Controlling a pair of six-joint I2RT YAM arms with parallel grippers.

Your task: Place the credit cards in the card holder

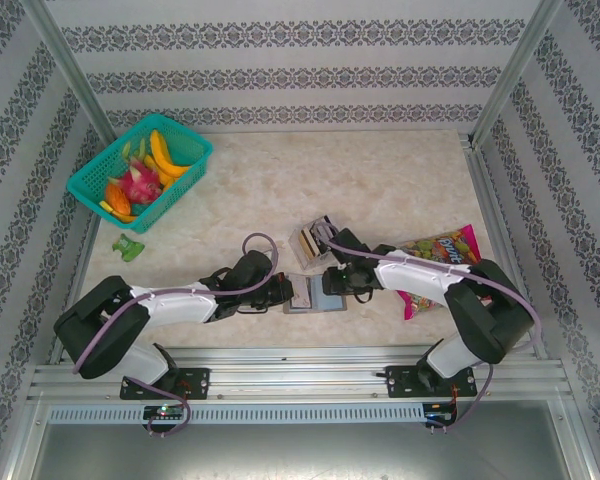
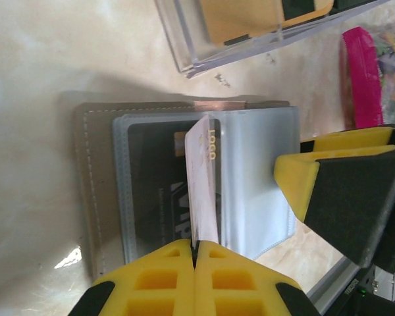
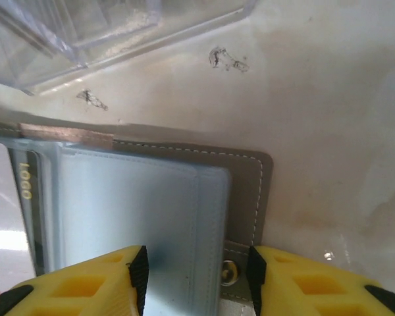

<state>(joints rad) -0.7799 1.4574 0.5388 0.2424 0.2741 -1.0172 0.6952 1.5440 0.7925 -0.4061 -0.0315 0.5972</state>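
Note:
The card holder (image 1: pixel 315 301) lies open on the table between my two grippers, its grey-brown cover (image 2: pixel 95 178) carrying clear plastic sleeves (image 2: pixel 263 178). A dark credit card (image 2: pixel 155 191) sits inside a sleeve. My left gripper (image 2: pixel 196 247) is shut on a white credit card (image 2: pixel 203 174), held on edge at the sleeves. My right gripper (image 3: pixel 197 276) stands open, its fingers astride the sleeve's right edge (image 3: pixel 210 217) and the cover's snap tab (image 3: pixel 230 271). More credit cards rest in a clear tray (image 1: pixel 316 239) behind the holder.
A colourful candy bag (image 1: pixel 440 256) lies right of the holder, close to the right arm. A teal basket of toy fruit (image 1: pixel 140 170) stands at the back left, with a small green piece (image 1: pixel 130 247) in front of it. Metal rails border the table.

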